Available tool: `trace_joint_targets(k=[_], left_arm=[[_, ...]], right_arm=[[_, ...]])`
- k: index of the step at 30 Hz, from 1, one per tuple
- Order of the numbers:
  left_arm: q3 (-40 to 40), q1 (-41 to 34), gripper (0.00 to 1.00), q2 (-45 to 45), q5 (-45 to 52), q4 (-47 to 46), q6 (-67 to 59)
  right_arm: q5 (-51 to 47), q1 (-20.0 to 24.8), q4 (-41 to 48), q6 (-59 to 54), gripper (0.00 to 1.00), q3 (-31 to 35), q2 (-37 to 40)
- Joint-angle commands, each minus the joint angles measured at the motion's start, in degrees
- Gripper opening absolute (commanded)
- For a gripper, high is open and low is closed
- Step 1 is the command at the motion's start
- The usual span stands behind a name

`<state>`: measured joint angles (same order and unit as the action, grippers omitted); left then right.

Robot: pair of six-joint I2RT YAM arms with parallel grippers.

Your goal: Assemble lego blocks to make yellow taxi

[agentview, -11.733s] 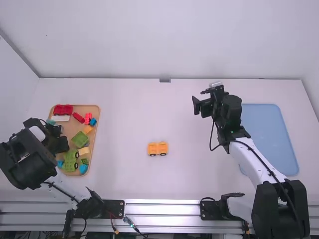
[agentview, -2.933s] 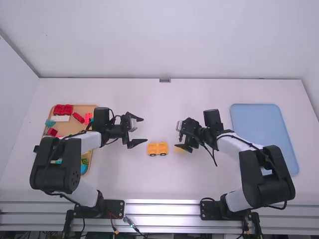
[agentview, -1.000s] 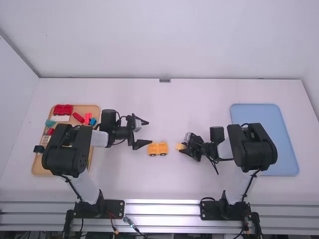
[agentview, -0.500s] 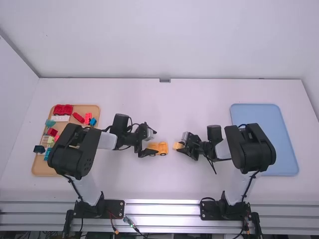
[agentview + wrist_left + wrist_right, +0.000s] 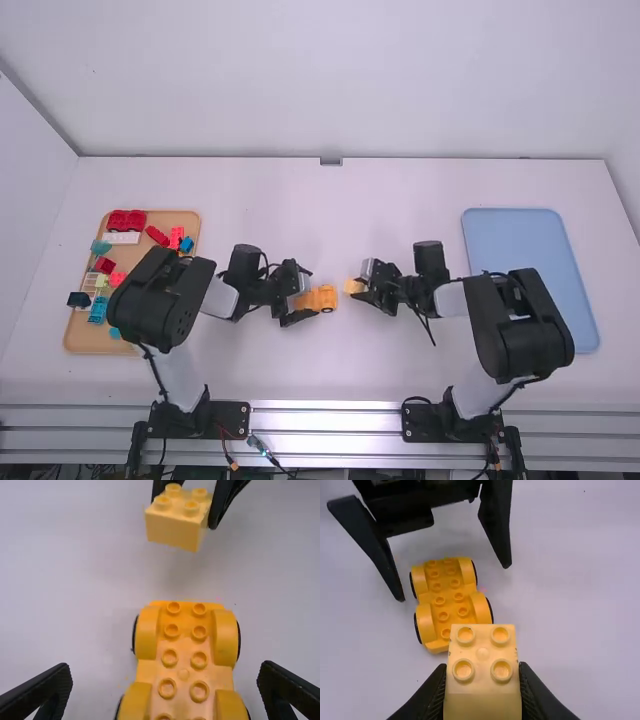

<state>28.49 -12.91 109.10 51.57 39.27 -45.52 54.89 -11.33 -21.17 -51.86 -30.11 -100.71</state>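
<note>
Here, between the bench's (image 5: 400, 200) side edges, the right pincer (image 5: 362, 289) clamps a pale-yellow block (image 5: 482, 670); the left pincer (image 5: 313, 292), spread wide, straddles the wheeled base (image 5: 184, 675).

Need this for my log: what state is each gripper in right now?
Left gripper: open, holding nothing, near the orange wheeled base.
Right gripper: closed on the pale yellow block.

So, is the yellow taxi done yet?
Not yet. The wheeled base sits on the table, its visible studs bare. The right fingers hold a yellow block, apart from the base; the left fingers stand open around the base. Left to do: joining them, probably, then maybe more pieces.
</note>
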Motion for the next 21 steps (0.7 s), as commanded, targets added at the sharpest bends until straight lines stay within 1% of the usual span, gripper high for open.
trace_joint_targets(k=[1, 2, 6, 8, 10, 11, 13, 17, 19, 21], left_arm=[[-0.2, 0.4, 0.99, 2.1, 1.7, 0.7, 1.1], [0.4, 0.4, 0.99, 2.9, 2.4, 0.4, 1.2], [3.3, 0.1, 1.0, 5.7, 4.5, -0.1, 1.1], [3.5, 0.1, 0.98, 5.9, 4.5, -0.7, 0.9], [4.3, 0.3, 0.9, 5.9, 4.5, -4.2, -3.1], [4.4, 0.2, 0.89, 5.9, 4.5, -4.6, -3.7], [5.2, 0.3, 0.78, 5.9, 4.4, -8.1, -7.4], [6.1, 0.0, 0.6, 5.9, 4.3, -11.7, -11.4], [6.8, 0.2, 0.55, 5.9, 4.5, -13.3, -12.8], [7.7, 0.3, 0.54, 5.9, 4.3, -15.5, -14.8]], right_arm=[[0.5, -1.7, 1.4, -2.1, 0.18, -2.4, 0.9], [-0.1, -2.7, 2.5, -2.7, 0.18, -3.1, 0.9], [-3.1, -5.3, 2.6, -2.0, 0.15, -4.1, 0.9], [-3.4, -5.7, 2.6, -2.0, 0.15, -4.1, 0.9], [-3.9, -6.1, 2.2, -2.0, 0.14, -4.0, 0.9], [-3.9, -6.1, 2.2, -2.0, 0.13, -4.0, 0.9], [-3.5, -6.0, 2.2, -2.0, 0.13, -4.0, 0.9], [-2.4, -6.0, 2.3, -2.0, 0.13, -4.0, 0.9], [-1.9, -6.2, 2.6, -2.0, 0.13, -4.0, 0.8], [-2.7, -7.6, 2.1, -2.0, 0.13, -4.0, 0.2]])
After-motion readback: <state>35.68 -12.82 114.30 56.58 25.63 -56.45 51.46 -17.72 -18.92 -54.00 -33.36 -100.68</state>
